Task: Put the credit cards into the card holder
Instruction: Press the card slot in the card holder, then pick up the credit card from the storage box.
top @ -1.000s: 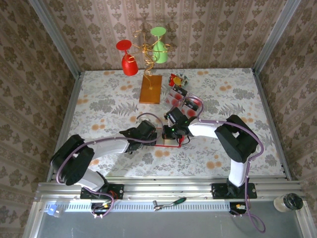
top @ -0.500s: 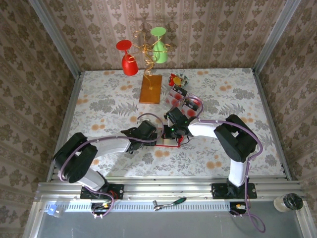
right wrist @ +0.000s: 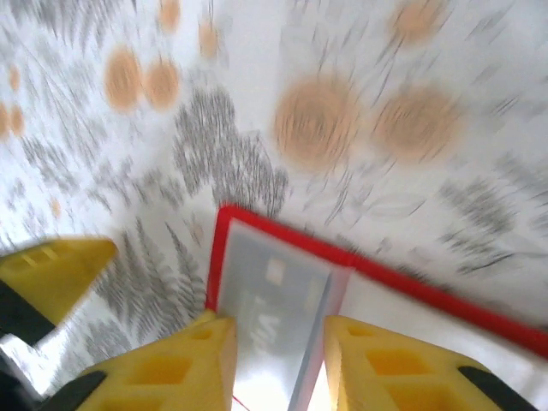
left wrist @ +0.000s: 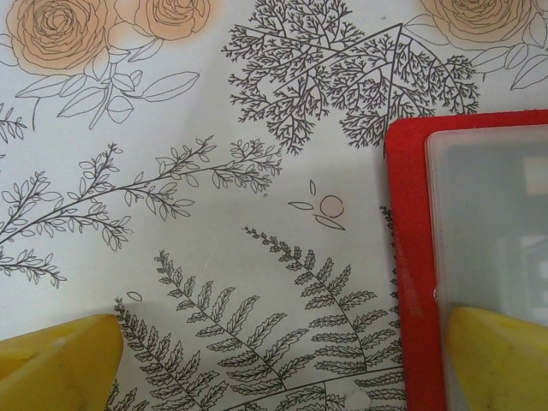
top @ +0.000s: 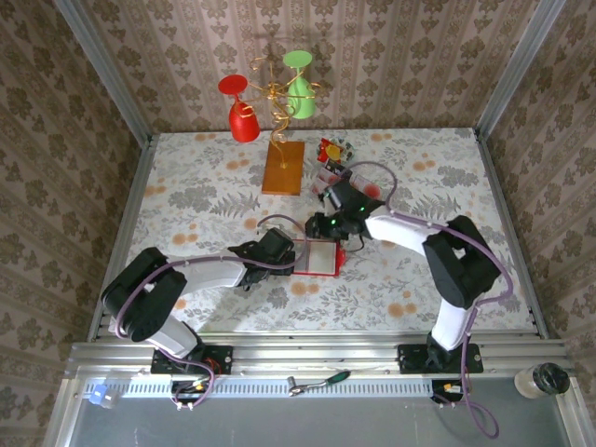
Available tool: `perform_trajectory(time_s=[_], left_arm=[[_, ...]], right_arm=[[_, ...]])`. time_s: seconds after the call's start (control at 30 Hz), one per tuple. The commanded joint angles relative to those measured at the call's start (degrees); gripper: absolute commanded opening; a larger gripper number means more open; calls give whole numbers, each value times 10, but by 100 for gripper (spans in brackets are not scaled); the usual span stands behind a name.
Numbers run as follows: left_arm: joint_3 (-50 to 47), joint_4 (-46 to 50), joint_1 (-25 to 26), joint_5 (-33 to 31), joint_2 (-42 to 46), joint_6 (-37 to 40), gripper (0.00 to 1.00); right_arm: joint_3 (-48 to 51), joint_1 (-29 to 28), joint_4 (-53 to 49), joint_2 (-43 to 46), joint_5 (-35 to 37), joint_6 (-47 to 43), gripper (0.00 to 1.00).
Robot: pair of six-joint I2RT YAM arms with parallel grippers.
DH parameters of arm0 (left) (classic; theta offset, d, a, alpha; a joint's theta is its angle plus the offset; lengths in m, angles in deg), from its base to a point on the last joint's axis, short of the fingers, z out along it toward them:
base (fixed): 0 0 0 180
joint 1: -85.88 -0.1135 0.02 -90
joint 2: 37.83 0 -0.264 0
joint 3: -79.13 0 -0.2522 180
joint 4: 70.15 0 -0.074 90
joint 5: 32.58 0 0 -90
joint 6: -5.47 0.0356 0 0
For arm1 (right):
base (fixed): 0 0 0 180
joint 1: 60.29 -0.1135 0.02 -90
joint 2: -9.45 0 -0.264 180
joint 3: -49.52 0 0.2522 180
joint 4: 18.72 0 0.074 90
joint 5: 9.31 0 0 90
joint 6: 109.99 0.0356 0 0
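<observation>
From above, the flat red card holder [top: 317, 258] is seen near the tabletop's [top: 186, 177] middle. At the left wrist, the left end effector [left wrist: 274, 368] is spread wide, one yellow finger [left wrist: 497, 360] cut off over the holder's frosted window. At the right wrist, blurred, the right end effector [right wrist: 278, 368] is parted, gripping nothing, above a pale credit card [right wrist: 265, 300] whose lettering cannot be read.

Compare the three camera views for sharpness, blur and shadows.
Left wrist: sharp, with the fern-printed white tablecloth and flat bright-red card holder crisp, the yellow fingertips slightly soft. Right wrist: motion-blurred, its orange flowers smeared. Top external: evenly lit and in focus; the gold wire stand casts a faint shadow on the wallpaper.
</observation>
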Motion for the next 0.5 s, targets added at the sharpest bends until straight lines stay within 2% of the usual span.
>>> perform_trajectory(time_s=[0.0,0.1,0.2,0.47], left_arm=[[-14,5,0,-5,-9,-8,98],[-13,5,0,-6,-7,-8,98],[-13,4,0,-6,-7,-8,98],[-16,5,0,-6,-5,-7,98]], right_arm=[[-60,34,-108,37,52,-75,41],[-116,48,-198,28,147,-150,45],[-153,53,-244,7,211,-201,45],[-202,53,-287,-40,305,-271,41]])
